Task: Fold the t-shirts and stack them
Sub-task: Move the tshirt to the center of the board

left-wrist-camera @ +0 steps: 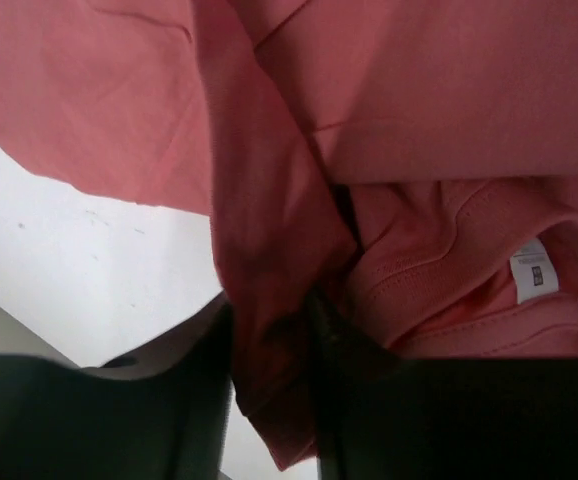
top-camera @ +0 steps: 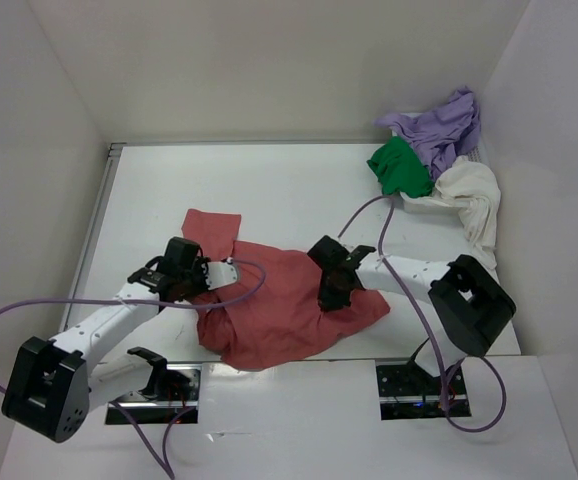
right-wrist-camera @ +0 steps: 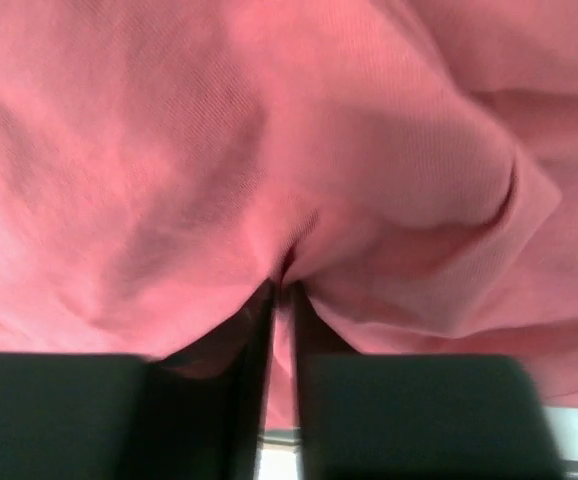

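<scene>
**Both claws nipped onto the red shirt**

My left gripper pinches a fold of the salmon-red shirt beside its collar label. My right gripper is squeezed narrow on a ridge of the shirt, its fingertips buried in cloth. The shirt lies crumpled on the table, just ahead of the arm bases. In the far right corner the green shirt, lavender shirt and cream shirt are heaped, and I can't see what's under them.

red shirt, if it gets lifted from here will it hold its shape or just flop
Likely floppy: the red shirt lies crumpled and bunches into soft folds in both wrist views, so it should sag between held points. Probably light, being thin cloth. The matte knit seems unlikely to slip.
</scene>
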